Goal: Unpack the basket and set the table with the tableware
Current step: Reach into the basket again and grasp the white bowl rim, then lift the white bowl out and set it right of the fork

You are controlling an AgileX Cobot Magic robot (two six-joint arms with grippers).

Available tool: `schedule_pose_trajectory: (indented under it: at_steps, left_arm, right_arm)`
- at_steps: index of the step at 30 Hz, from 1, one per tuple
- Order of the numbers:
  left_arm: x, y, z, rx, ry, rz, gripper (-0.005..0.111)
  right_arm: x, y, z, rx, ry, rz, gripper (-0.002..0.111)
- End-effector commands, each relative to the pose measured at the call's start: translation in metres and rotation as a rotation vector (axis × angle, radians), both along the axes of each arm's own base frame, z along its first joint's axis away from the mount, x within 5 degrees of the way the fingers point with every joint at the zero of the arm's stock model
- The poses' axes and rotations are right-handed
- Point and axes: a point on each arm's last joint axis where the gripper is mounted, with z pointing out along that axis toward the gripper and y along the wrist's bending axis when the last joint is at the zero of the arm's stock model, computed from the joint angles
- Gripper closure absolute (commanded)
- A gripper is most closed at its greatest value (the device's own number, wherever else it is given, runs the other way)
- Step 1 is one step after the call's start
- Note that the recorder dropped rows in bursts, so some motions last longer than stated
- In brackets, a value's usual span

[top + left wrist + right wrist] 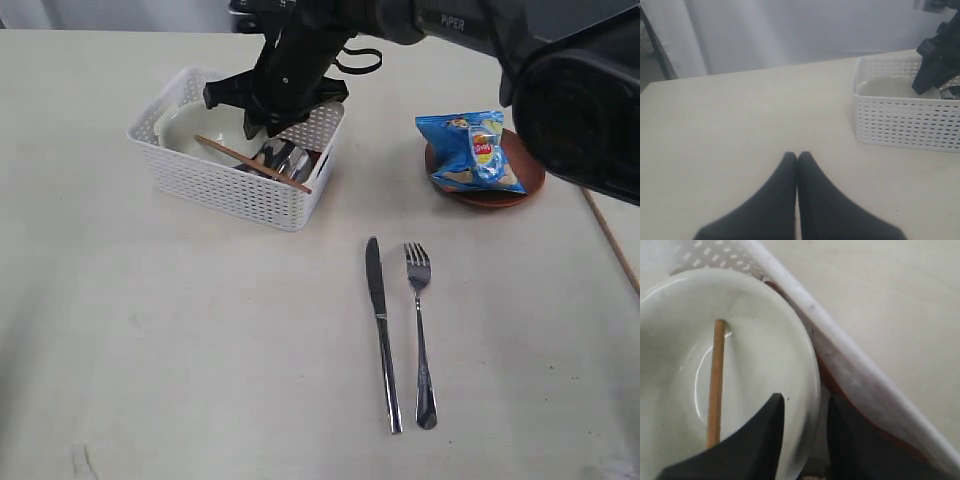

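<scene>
White lattice basket (230,195) on table (200,350), far left in exterior view; inside: pale bowl (755,330) with wooden chopstick (716,380) lying across it. Right gripper (805,398) down in basket, jaws partly spread astride bowl rim; clamped or not, cannot tell. Left gripper (797,156) pressed together over bare table, apart from basket. Knife (378,320) and fork (421,330) side by side on table. Blue snack bag (470,150) on brown plate (490,200)

The basket (230,195) is white plastic. The knife (378,310) and fork (421,340) are shiny metal. The bowl (765,330) is smooth and glossy. The chopstick (716,385) is plain wood.
</scene>
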Motion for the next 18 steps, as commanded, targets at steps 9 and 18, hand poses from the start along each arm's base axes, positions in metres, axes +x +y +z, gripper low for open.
schedule_pose_trajectory:
  at_steps: [9,18]
  left_arm:
    - [0.000,0.000,-0.001,-0.006,-0.001,-0.006,0.107]
    - [0.000,0.000,-0.001,-0.006,-0.001,-0.006,0.107]
  right_arm:
    - [0.000,-0.001,0.016,0.015,-0.035,0.018,0.109]
    - [0.000,-0.004,0.064,0.077,-0.169,0.006,0.109]
